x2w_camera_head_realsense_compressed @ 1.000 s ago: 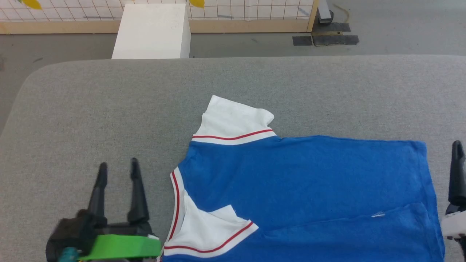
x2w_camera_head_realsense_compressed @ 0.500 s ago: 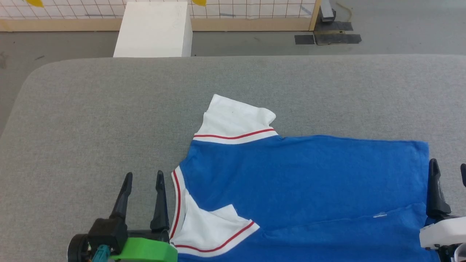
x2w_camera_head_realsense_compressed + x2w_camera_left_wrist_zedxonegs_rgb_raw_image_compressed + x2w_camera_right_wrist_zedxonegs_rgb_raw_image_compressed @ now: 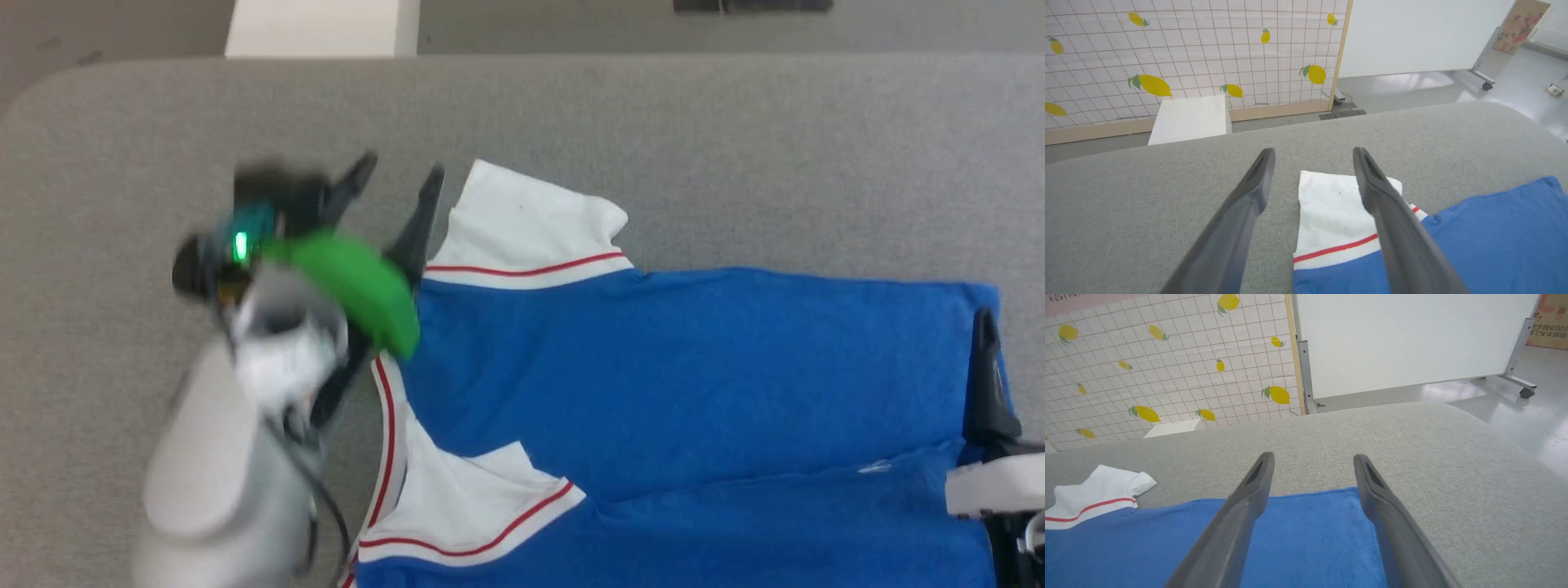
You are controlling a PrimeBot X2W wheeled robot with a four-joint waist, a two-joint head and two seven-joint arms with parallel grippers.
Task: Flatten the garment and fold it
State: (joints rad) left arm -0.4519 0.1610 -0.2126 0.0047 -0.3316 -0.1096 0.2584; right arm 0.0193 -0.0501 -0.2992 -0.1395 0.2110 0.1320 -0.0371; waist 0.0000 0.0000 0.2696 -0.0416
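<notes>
**Insp. A:** Head view, re: garment (image 3: 669, 367). It lies on the grey worktop (image 3: 735, 147), plain blue side up, no lettering visible. Far sleeve (image 3: 531, 233) is out flat. Near sleeve (image 3: 465, 506) is doubled over onto the blue body. A long flap (image 3: 775, 531) is turned in along the garment's near edge.

**Insp. B:** Pincers?

**A:** Left pincer (image 3: 402, 166) is wide and empty, with its tips just beside the far sleeve's outer edge. Arm is blurred; contact w/ cloth can't be told. Right pincer (image 3: 1313, 457) is wide and empty, fingers astride the garment's far hem corner.

**B:** Step in hand?

**A:** Judged: flattening, early. No proper fold begun.

**B:** Next move req.?

**A:** Prob. lower both, close on the sleeve edge and hem corner, and draw them apart low so the cloth doesn't bunch. Near sleeve and flap need opening out afterwards.
</notes>
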